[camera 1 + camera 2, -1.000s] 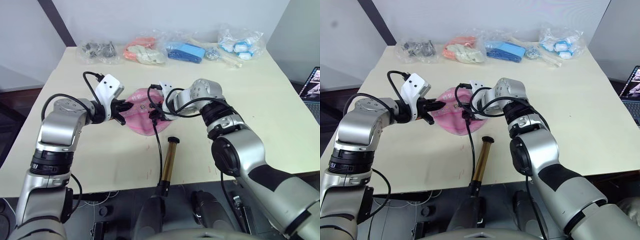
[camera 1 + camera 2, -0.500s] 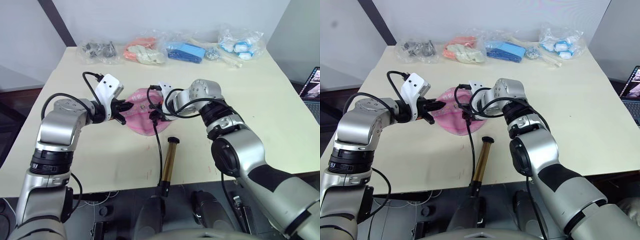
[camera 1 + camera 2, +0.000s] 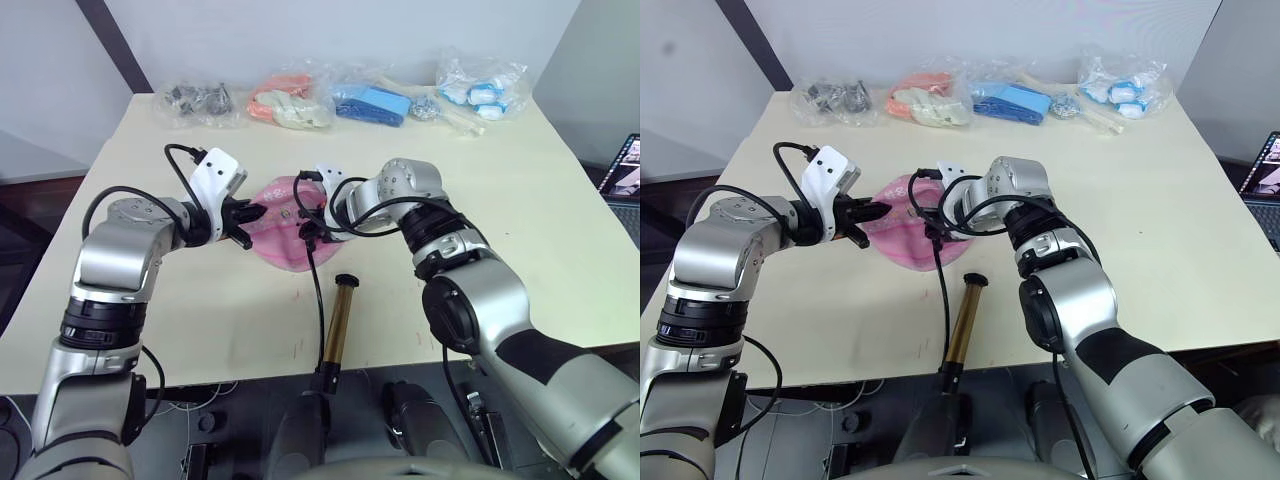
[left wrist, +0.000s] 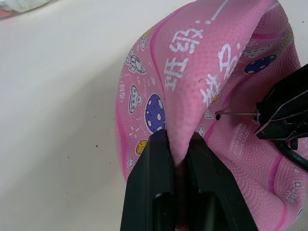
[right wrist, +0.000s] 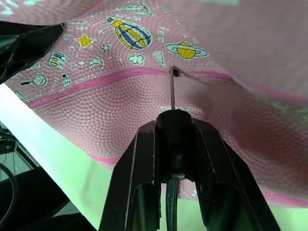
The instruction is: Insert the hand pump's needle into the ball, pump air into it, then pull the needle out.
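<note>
Pink ball (image 4: 231, 96) rim pinched by left fingers (image 4: 154, 183); right fingers (image 5: 139, 183) clamp the needle (image 5: 171, 89), tip at valve.

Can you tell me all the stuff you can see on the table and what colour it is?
ball: one, pink with small colourful prints, caved in, middle of the table, between the two grippers
needle: one, thin metal pin, its tip at the ball's black valve dot
hand pump: one, gold-bronze barrel with black ends, lying near the table's front edge, its black hose running up to the needle
plastic bags: five, clear, holding dark, orange, blue, grey-blue and white-and-blue items, in a row along the far edge
table: one, cream
laptop: one, dark, off to the right of the table
left gripper: black fingers pinching the ball's folded rim
right gripper: black fingers holding the needle's black fitting
</note>
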Action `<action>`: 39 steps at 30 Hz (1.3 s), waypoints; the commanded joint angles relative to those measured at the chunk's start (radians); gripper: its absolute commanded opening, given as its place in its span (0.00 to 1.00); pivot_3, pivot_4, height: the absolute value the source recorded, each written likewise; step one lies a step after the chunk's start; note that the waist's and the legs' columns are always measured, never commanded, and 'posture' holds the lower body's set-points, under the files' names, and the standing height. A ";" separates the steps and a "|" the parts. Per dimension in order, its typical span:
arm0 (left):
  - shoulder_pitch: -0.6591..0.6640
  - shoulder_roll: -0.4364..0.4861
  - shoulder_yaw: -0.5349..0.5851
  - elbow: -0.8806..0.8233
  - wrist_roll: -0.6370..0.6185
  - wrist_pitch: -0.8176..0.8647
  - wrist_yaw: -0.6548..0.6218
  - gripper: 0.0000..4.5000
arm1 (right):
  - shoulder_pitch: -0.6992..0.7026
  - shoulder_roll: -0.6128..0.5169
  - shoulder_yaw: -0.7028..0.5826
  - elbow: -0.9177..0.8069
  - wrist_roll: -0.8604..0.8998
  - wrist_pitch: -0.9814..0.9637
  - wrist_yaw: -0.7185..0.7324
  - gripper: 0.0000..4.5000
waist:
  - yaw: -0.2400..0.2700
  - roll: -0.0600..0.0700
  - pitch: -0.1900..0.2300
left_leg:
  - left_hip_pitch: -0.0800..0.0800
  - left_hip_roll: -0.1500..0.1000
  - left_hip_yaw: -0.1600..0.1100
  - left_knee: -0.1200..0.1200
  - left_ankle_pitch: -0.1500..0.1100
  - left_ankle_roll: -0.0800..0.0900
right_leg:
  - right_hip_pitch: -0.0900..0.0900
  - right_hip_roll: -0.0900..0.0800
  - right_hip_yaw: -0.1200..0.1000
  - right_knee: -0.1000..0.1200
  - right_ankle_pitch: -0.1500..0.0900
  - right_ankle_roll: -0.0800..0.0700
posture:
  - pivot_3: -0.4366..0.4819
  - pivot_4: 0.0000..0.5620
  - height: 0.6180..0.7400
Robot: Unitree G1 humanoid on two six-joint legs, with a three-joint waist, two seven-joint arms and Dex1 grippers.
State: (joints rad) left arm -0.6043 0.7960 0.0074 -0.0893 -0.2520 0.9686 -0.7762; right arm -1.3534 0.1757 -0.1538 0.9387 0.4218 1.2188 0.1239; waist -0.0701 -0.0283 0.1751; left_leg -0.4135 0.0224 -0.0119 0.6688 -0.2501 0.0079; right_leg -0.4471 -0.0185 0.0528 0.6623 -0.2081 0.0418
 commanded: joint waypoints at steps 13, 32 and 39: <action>0.017 -0.002 -0.027 0.015 -0.017 0.041 0.014 0.01 | 0.035 0.074 0.048 -0.036 -0.024 0.017 0.019 0.08 | 0.000 0.000 0.000 | 0.000 0.000 0.000 0.000 0.000 0.000 | 0.000 0.000 0.000 0.000 0.000 0.000 | 0.48 0.27 1.00; 0.019 -0.001 -0.029 0.017 -0.022 0.039 0.018 0.01 | 0.057 0.076 0.057 -0.054 -0.030 0.035 0.014 0.08 | 0.000 0.000 0.000 | 0.000 0.000 0.000 0.000 0.000 0.000 | 0.000 0.000 0.000 0.000 0.000 0.000 | 0.48 0.27 1.00; 0.021 0.000 -0.028 0.017 -0.023 0.037 0.020 0.01 | 0.062 0.078 0.060 -0.062 -0.031 0.040 0.013 0.08 | 0.000 0.000 0.000 | 0.000 0.000 0.000 0.000 0.000 0.000 | 0.000 0.000 0.000 0.000 0.000 0.000 | 0.48 0.27 1.00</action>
State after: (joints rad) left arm -0.6047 0.7964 0.0073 -0.0889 -0.2745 0.9783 -0.7557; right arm -1.3229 0.1758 -0.0995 0.8804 0.3967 1.2389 0.1448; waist -0.0698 -0.0282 0.1748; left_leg -0.4135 0.0222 -0.0120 0.6688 -0.2500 0.0079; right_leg -0.4470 -0.0189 0.0527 0.6623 -0.2081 0.0418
